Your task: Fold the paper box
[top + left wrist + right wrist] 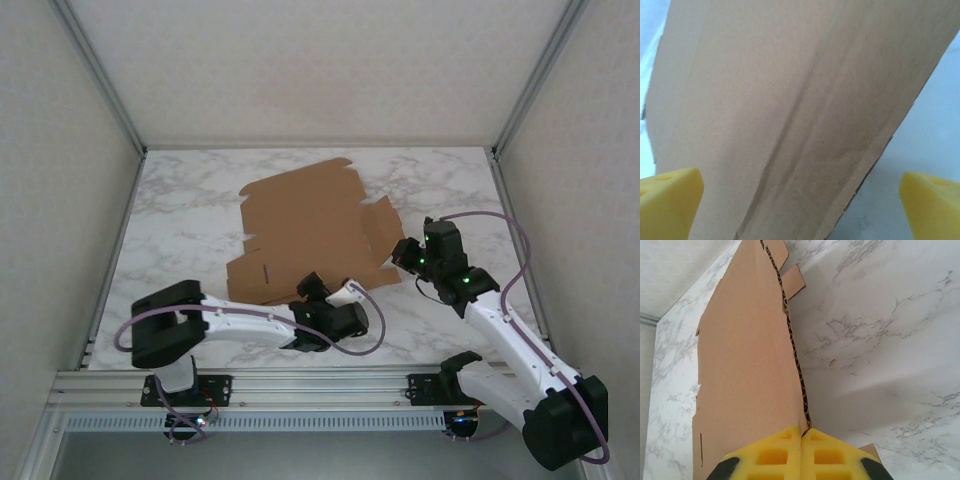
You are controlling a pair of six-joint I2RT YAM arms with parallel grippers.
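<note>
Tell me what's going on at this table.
Two robot arms are working on a brown paper box on the marble table. The right gripper is shut on the edge of the box's right-hand flap, which stands raised off the table. The left gripper is open at the sheet's near edge, with cardboard close in front of it. Most of the box lies flat, not yet folded.

one paper box (310,225) of brown cardboard, one marble table (190,200), two arms: left arm (240,320), right arm (510,335).
</note>
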